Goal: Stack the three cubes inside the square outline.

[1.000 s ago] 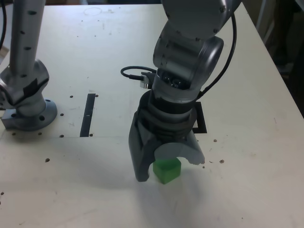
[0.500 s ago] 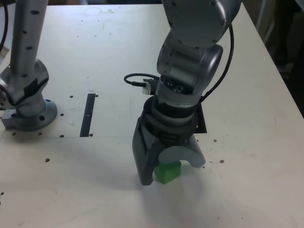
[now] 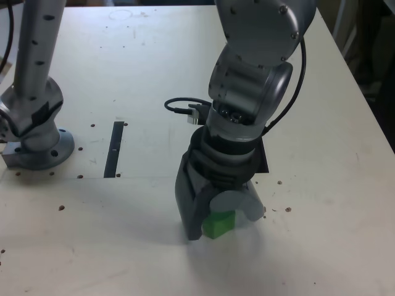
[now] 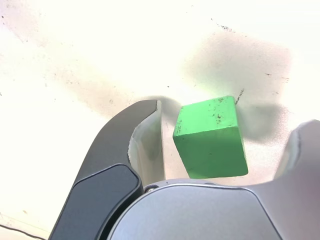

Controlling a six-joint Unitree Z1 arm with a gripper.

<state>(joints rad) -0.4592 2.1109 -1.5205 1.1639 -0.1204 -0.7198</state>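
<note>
Holding the jaws open around the green cube (image 3: pixel 218 226), low centre in the exterior view.

Leaving visible gaps on both sides of the cube in the wrist view, gripping nothing; hiding its upper part behind the jaws in the exterior view. Covering much of the black square outline (image 3: pixel 263 161), right of centre there, with the arm (image 3: pixel 244 86), and running off the top edge. Cutting off the round-footed base (image 3: pixel 38 145) at the left edge. Showing a pale bench (image 3: pixel 321 240) with dark specks, washed out in the wrist view, a black strip (image 3: pixel 114 150) left of centre, and dim, indistinct surroundings (image 3: pixel 375 68) at upper right.
</note>
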